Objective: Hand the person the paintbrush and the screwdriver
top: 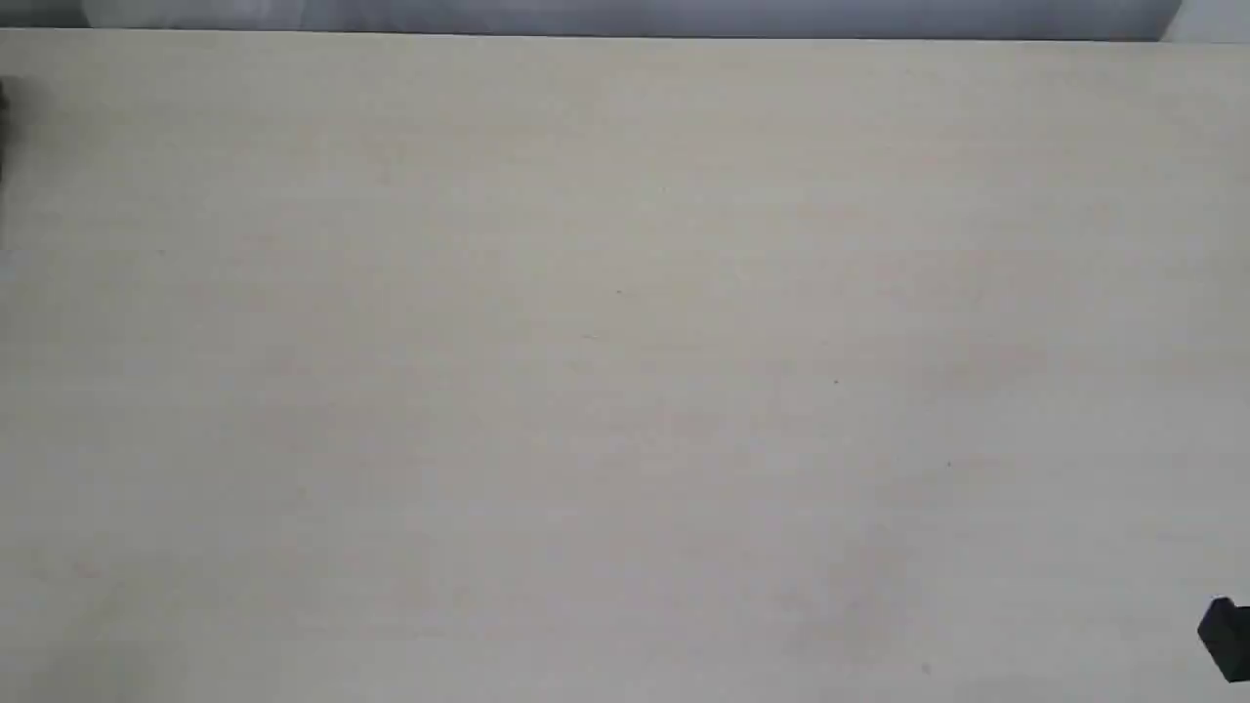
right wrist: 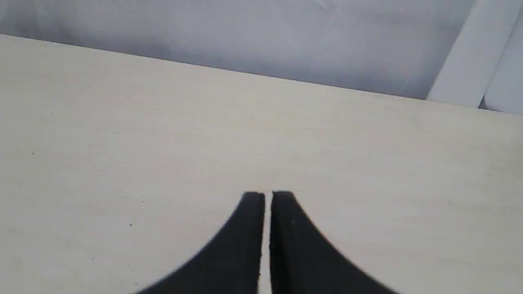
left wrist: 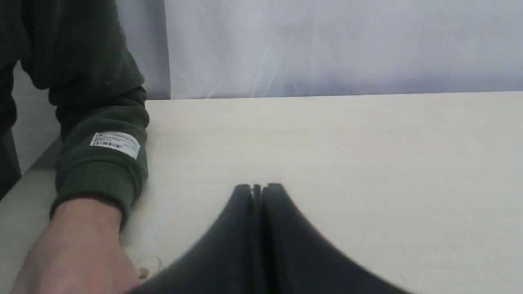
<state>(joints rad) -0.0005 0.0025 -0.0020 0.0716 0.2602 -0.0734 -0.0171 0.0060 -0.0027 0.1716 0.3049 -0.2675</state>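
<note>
Pale table (top: 625, 351) shows no paintbrush or screwdriver to judge a hold; left gripper (left wrist: 257, 188), near the person's hand (left wrist: 77, 245), and right gripper (right wrist: 267, 195) are pressed together, empty.

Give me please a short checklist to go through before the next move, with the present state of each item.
1. Left gripper empty: ok, jaws shut on nothing.
2. Right gripper empty: ok, jaws drawn together, nothing between.
3. Person's hand near: ok, over the table close to the left gripper.
4. Hand open to receive: cannot tell, palm not shown.
5. Paintbrush and screwdriver found: not ok, no view shows them.
</note>
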